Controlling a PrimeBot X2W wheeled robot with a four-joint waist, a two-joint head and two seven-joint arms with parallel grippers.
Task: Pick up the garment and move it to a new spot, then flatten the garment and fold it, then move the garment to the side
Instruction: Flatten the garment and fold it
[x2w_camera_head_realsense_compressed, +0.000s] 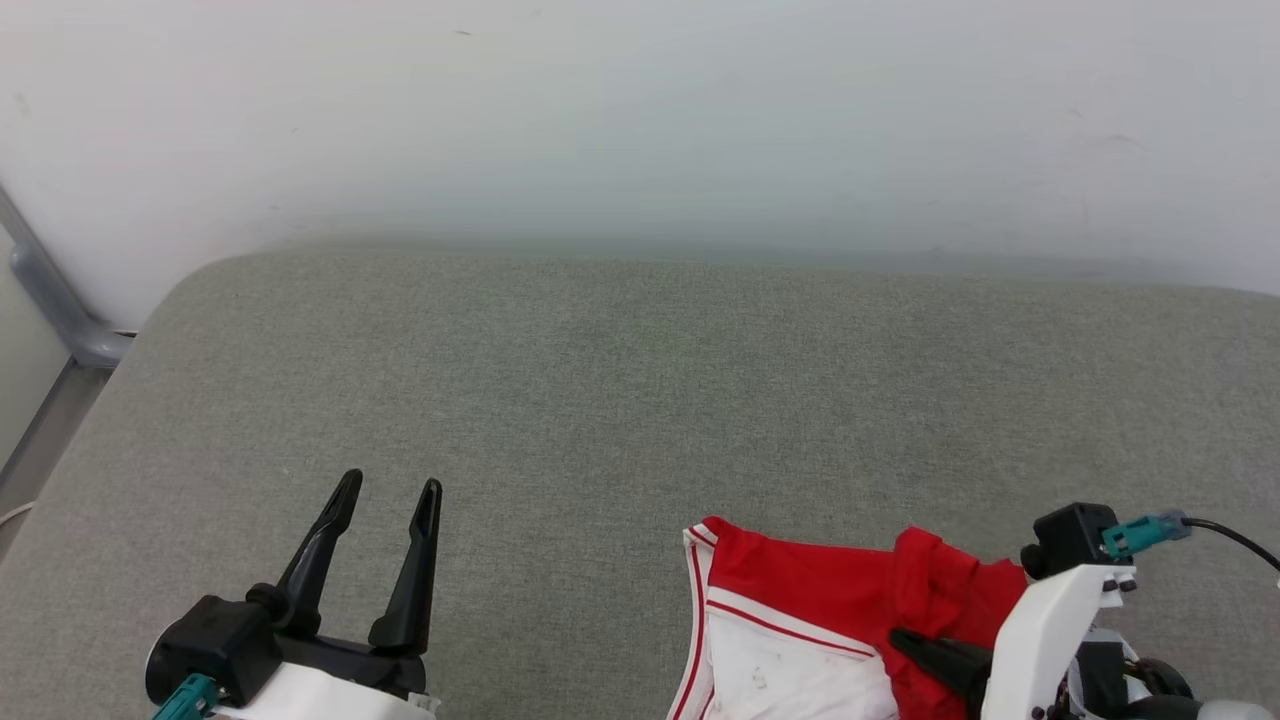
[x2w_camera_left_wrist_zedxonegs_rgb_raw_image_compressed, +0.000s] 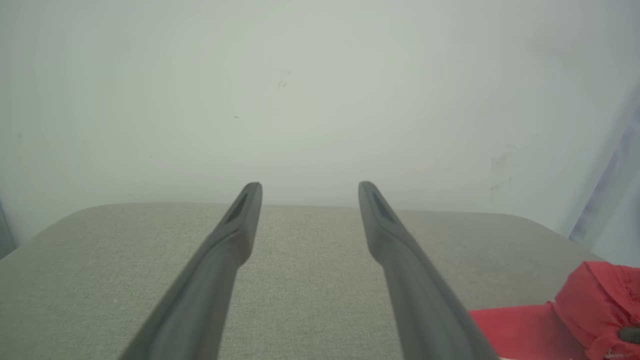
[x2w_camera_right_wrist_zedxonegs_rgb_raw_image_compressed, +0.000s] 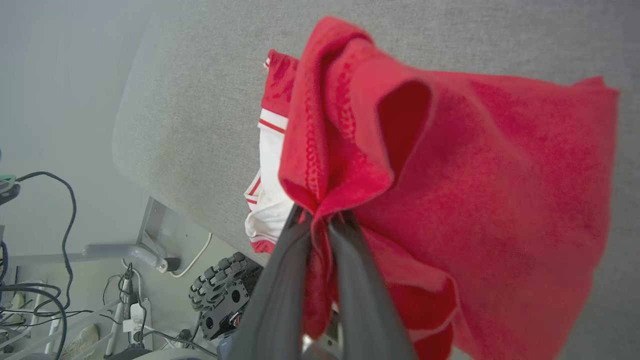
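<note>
Nearest me, my right pincer (x2w_camera_right_wrist_zedxonegs_rgb_raw_image_compressed: 320, 217) is clamped on a bunched red fold of the garment (x2w_camera_head_realsense_compressed: 820, 590), which lies heaped at the near right edge of the desk (x2w_camera_head_realsense_compressed: 600, 400). My left pincer (x2w_camera_head_realsense_compressed: 388, 495) hangs wide and empty at the near left. I judge the folding underway. Next, lay the held red part over the white part to the left and let go.

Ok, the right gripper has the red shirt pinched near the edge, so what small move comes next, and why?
Probably move the right gripper left to lay the held fold over the rest of the garment, and let go. It is shut on a red fold, the garment lies bunched at the near edge, and the left gripper stands open, apart.
</note>
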